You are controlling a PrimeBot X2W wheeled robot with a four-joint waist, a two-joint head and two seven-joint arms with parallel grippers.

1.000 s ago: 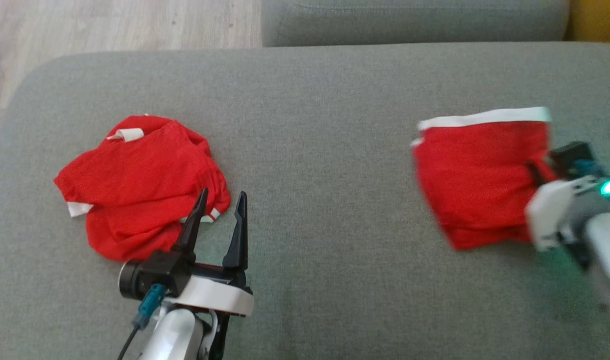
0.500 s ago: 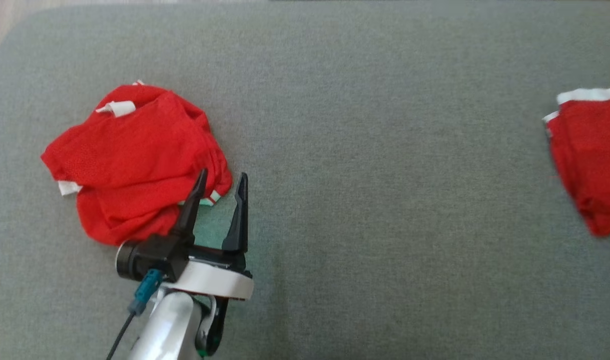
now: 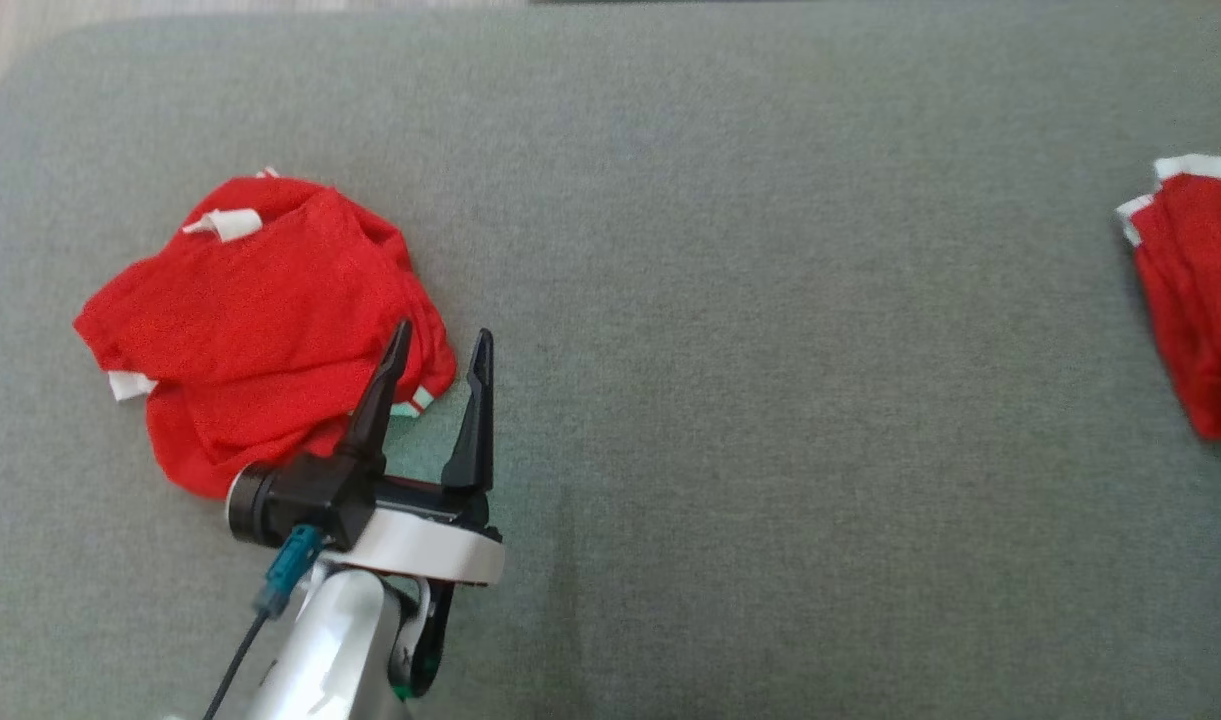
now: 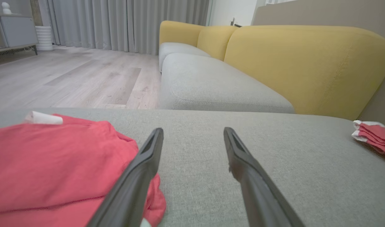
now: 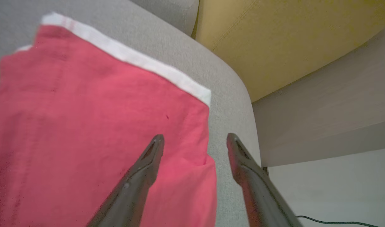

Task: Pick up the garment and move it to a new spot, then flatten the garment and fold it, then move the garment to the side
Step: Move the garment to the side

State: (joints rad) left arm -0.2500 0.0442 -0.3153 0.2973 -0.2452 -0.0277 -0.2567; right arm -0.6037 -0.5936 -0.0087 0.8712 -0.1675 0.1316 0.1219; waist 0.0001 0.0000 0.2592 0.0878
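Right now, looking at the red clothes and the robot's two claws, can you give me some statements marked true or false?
1. The left claw is open and holds nothing. True.
2. The folded red garment has a white band along one edge. True.
3. The right claw is clamped on the folded red garment. False: its fingers stand apart, one over the garment's edge and one over the cushion beside it.
4. The crumpled red garment lies on top of the folded one. False: they lie far apart on the grey cushion.
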